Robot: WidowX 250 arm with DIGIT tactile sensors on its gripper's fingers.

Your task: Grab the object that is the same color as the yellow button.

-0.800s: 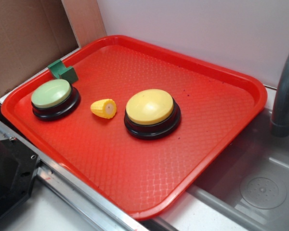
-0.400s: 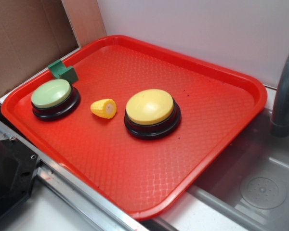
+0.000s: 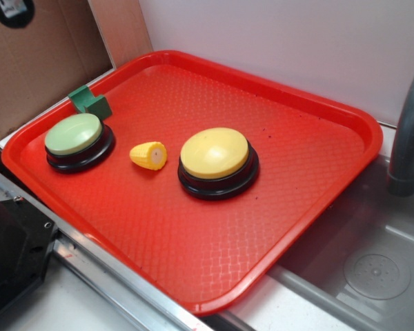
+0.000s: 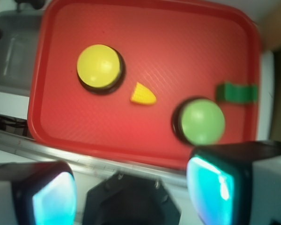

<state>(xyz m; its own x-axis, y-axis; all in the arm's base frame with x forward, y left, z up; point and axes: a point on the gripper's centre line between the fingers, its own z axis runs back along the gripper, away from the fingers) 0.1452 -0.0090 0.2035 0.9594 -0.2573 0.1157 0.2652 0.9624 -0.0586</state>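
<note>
The jaws (image 4: 131, 192) are standing wide apart with nothing between them, both pads glowing at the bottom of the wrist view, hanging high above the near edge of the red tray (image 3: 317, 207). The target, the little yellow corn piece (image 4: 143, 94), is lying on its side between the yellow button (image 4: 98, 66) and the green button (image 4: 203, 121), clear of both, pale cut end facing the yellow one. I'd say the reach is only beginning. To do it well, the arm should be centring over the corn (image 3: 149, 155) before dropping, then turning so the pads close across the cob's narrow width. The gaps beside it look tight, so a straight descent matters. The green block (image 3: 91, 102) at the tray's far rim is no concern.
</note>
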